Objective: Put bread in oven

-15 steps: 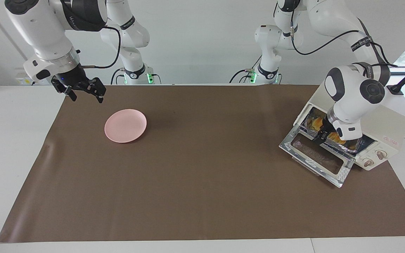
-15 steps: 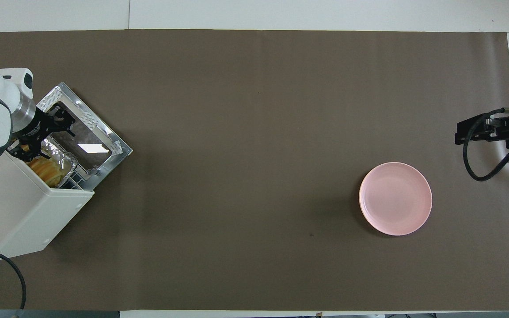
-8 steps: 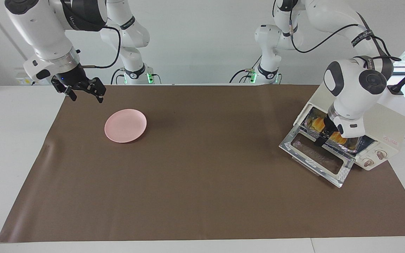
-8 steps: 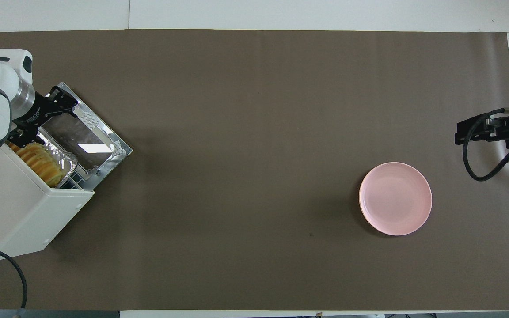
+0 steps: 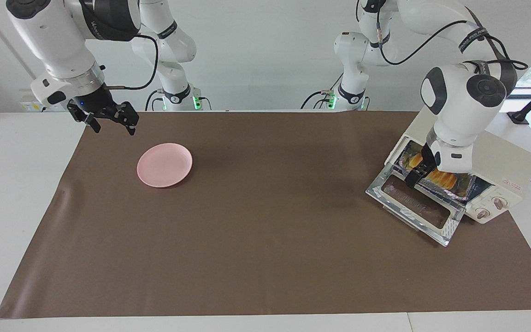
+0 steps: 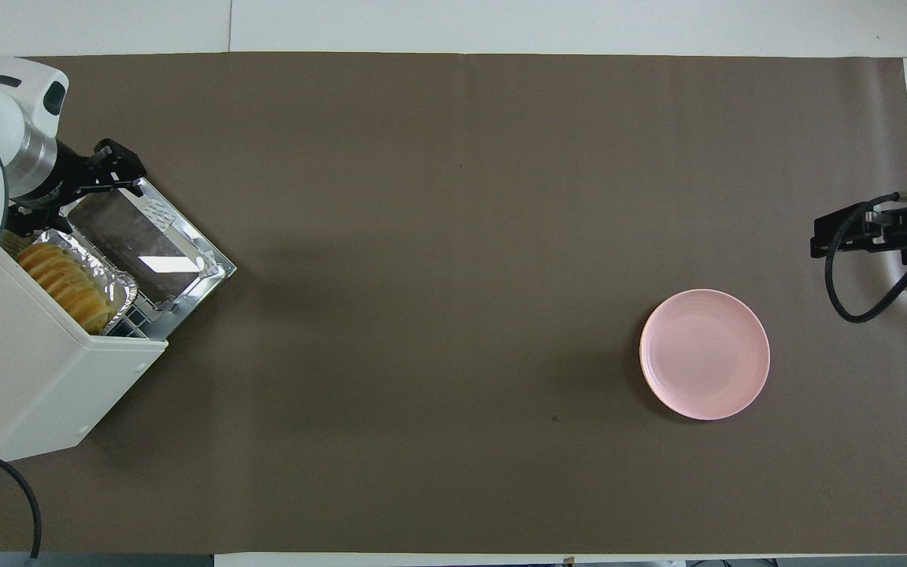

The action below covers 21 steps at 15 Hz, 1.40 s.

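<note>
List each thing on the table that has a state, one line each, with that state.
oven: door dropped open, foil tray on its rack.
oven door: folded down flat onto the cloth.
foil tray: in the oven mouth, holding the bread.
bread: lying in the tray, nothing gripping it.
pink plate: empty, upright on the cloth.
left hand: open, over the oven door's hinge edge.
right hand: open, waiting in the air beside the plate.

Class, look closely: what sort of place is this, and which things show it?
Probably a robotics lab: two white arms mounted at a table under a brown mat, with a toaster oven and a pink plate as props.
</note>
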Motion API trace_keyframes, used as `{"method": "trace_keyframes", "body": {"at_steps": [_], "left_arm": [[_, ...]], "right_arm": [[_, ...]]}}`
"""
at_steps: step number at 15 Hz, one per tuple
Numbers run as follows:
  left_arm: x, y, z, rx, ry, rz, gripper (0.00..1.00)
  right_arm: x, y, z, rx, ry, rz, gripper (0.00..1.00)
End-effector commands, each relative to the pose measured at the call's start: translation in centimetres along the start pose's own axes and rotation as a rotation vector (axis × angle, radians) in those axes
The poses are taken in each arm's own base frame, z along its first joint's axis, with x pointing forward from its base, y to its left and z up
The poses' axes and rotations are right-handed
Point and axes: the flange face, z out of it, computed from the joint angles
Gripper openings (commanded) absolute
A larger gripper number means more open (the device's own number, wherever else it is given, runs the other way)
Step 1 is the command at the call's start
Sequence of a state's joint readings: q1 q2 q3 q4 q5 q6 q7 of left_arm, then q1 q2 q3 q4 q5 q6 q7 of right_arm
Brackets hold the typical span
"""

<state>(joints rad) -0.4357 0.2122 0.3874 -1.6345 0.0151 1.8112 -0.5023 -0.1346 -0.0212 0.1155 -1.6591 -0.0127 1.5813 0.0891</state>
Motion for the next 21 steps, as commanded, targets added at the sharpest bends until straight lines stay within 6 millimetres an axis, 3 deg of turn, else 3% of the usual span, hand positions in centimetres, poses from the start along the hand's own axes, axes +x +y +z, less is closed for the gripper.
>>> {"method": "trace_keyframes", "body": {"at_steps": [1, 4, 8, 11, 12, 14, 16, 17, 19, 21], "left_arm": [[-0.3, -2.2, -2.8, -0.006, -0.009, 0.144, 1.0], [-1.7, -4.3, -5.1, -0.024, -0.039, 0.318, 1.0], [-3.9, -7.6, -8.2, -0.049, -0.088, 0.364, 1.0], [-5.0, -8.9, -8.6, -0.06, -0.114, 0.421, 1.0], [-4.7, -10.6, -9.1, -0.066, -0.112, 0.392, 1.0], [-4.8, -12.2, -9.7, -0.069, -0.117, 0.406, 1.0], [-5.2, -12.7, -9.8, -0.073, -0.132, 0.454, 1.0], [-6.3, -13.2, -9.8, -0.074, -0.159, 0.458, 1.0], [-7.4, -11.9, -9.9, -0.073, -0.154, 0.492, 1.0], [-6.4, -11.1, -10.5, -0.07, -0.089, 0.493, 1.0]], "right_arm": [[-0.6, 0.1, -0.3, 0.004, -0.002, -0.021, 1.0], [-0.6, 0.1, -0.2, 0.004, -0.005, -0.022, 1.0], [-0.6, 0.2, -0.2, 0.005, -0.004, -0.021, 1.0], [-0.6, 0.2, -0.2, 0.005, -0.004, -0.021, 1.0], [-0.6, 0.1, -0.3, 0.004, -0.002, -0.022, 1.0], [-0.6, 0.1, -0.2, 0.005, -0.004, -0.022, 1.0], [-0.6, 0.1, -0.2, 0.005, -0.004, -0.022, 1.0], [-0.6, 0.1, -0.3, 0.004, -0.002, -0.021, 1.0], [-0.6, 0.1, -0.2, 0.005, -0.004, -0.022, 1.0], [-0.6, 0.2, -0.2, 0.006, -0.004, -0.019, 1.0]]}}
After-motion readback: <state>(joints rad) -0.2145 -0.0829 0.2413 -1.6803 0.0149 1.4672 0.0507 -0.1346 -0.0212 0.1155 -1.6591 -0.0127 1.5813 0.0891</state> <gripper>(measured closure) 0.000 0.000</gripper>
